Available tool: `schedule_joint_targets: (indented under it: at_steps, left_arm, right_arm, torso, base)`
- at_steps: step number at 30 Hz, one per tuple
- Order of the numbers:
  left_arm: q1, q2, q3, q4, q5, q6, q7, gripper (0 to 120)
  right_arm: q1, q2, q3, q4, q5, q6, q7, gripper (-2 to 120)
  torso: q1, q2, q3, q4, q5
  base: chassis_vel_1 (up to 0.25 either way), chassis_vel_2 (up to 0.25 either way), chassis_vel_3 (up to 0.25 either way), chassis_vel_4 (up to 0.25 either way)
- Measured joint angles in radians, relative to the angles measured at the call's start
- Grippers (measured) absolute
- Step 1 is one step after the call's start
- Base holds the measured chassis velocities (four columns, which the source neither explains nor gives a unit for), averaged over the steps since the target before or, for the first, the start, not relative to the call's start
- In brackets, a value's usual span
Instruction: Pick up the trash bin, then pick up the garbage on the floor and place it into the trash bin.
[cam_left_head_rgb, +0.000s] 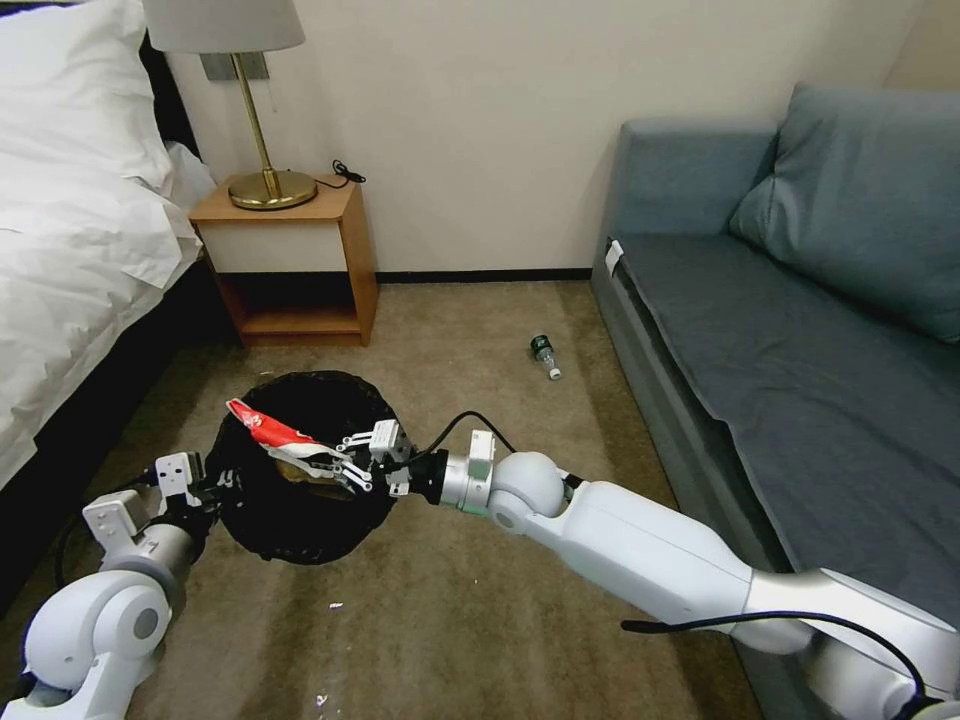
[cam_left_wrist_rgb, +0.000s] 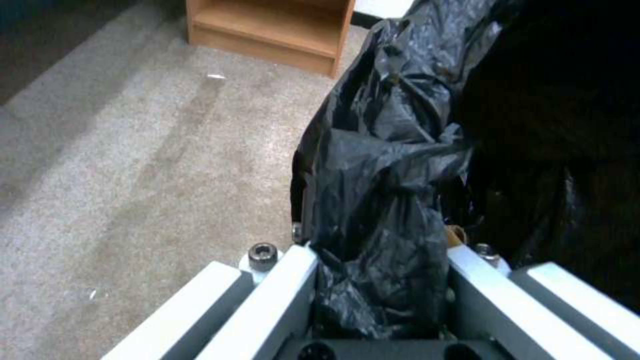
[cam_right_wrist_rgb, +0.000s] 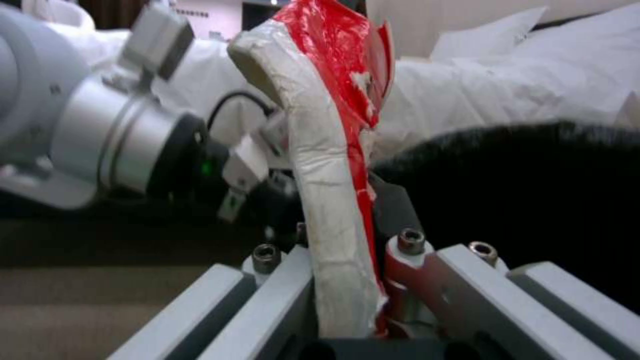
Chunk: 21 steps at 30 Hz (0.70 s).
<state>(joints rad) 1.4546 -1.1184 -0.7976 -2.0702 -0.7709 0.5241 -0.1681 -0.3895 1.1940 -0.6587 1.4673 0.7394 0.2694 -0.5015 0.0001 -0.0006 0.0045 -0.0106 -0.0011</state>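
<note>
Head view: the trash bin (cam_left_head_rgb: 300, 470), its black bag (cam_left_head_rgb: 330, 395) folded over the rim, is held off the carpet (cam_left_head_rgb: 450, 600) in front of the robot, its open mouth tilted toward the camera. The left gripper (cam_left_head_rgb: 215, 480) is clenched on the bin's near-left rim; in the left wrist view its two pale fingers (cam_left_wrist_rgb: 280, 295) pinch a bunched fold of the black liner (cam_left_wrist_rgb: 380, 200) between them. Over the bin's opening, the right gripper (cam_left_head_rgb: 335, 462) reaches in from the robot's right and grasps the red-and-white wrapper (cam_left_head_rgb: 268, 428). The wrapper sticks out past the fingertips toward the bin's far-left rim, lying above the dark interior. In the right wrist view the same wrapper (cam_right_wrist_rgb: 333, 165) rises straight out from between the closed fingers (cam_right_wrist_rgb: 273, 305), white on one face and red on the other, with the left arm's wrist (cam_right_wrist_rgb: 100, 135) just beyond it and the dark bag edge (cam_right_wrist_rgb: 520, 200) beside it. A brownish piece (cam_left_head_rgb: 300, 468) shows inside the bin under the right gripper.

Farther off, a small clear bottle with a green label (cam_left_head_rgb: 545, 356) lies on the carpet near the foot of the grey sofa (cam_left_head_rgb: 800, 330), well apart from the bin. A wooden nightstand (cam_left_head_rgb: 295, 260) with a brass lamp (cam_left_head_rgb: 262, 150) stands against the wall beyond the bin, and a bed with white linen (cam_left_head_rgb: 80, 200) is on the robot's left. A few tiny white scraps (cam_left_head_rgb: 335, 606) dot the carpet nearer the robot.
</note>
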Motion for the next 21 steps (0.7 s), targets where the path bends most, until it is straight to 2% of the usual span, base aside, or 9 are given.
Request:
schedule_joint_targets:
  at_steps: [6,8,10,11,13,14,16,20,21]
  left_arm:
    - [0.001,-0.004,0.010,-0.009,0.004,0.001,0.000,0]
    - [0.001,-0.004,0.011,-0.013,0.004,0.001,0.000,0]
    - [0.001,-0.004,0.014,-0.018,0.004,0.004,-0.001,0]
    - [0.001,-0.004,0.014,-0.018,0.004,0.004,-0.001,0]
    - [0.002,-0.003,0.014,-0.018,0.005,0.005,-0.003,0]
    - [0.002,-0.003,0.014,-0.018,0.005,0.005,-0.003,0]
    - [0.003,-0.002,0.014,-0.021,0.005,0.006,-0.004,0]
    - [0.005,-0.003,0.014,-0.023,0.005,0.007,-0.005,0]
    - [0.007,-0.004,0.014,-0.024,0.006,0.007,-0.005,0]
  right_arm:
    - [-0.006,0.002,-0.002,-0.035,-0.038,0.017,0.010,0]
    - [-0.006,0.004,-0.002,-0.039,-0.042,0.019,0.015,4]
    - [-0.006,0.011,-0.001,-0.047,-0.053,0.020,0.028,13]
    - [-0.006,0.011,-0.001,-0.047,-0.053,0.020,0.028,13]
    - [-0.003,0.015,-0.001,-0.048,-0.058,0.021,0.043,26]
    - [-0.003,0.015,-0.001,-0.048,-0.058,0.021,0.043,26]
    - [0.005,0.015,-0.001,-0.045,-0.061,0.021,0.051,36]
    - [0.011,0.017,-0.001,-0.044,-0.062,0.020,0.055,47]
    - [0.013,0.019,-0.003,-0.044,-0.062,0.020,0.064,53]
  torso:
    - [0.000,0.000,0.000,0.0001,0.0000]
    - [0.000,0.000,0.000,0.0001,0.0000]
    - [0.000,0.000,0.000,0.0001,0.0000]
    - [0.000,0.000,0.000,0.0001,0.0000]
    - [0.000,0.000,0.000,0.0005,0.0000]
    - [0.000,0.000,0.000,0.0005,0.0000]
    - [0.000,0.000,0.000,0.0002,0.0000]
    - [0.000,0.000,0.000,0.0003,0.0000]
    - [0.000,0.000,0.000,0.0002,0.0000]
  base:
    - [0.000,0.000,0.000,0.000]
    - [0.000,0.000,0.000,0.000]
    - [0.000,0.000,0.000,0.000]
    - [0.000,0.000,0.000,0.000]
    - [0.000,0.000,0.000,0.000]
    - [0.000,0.000,0.000,0.000]
    - [0.000,0.000,0.000,0.000]
    - [0.000,0.000,0.000,0.000]
    - [0.000,0.000,0.000,0.000]
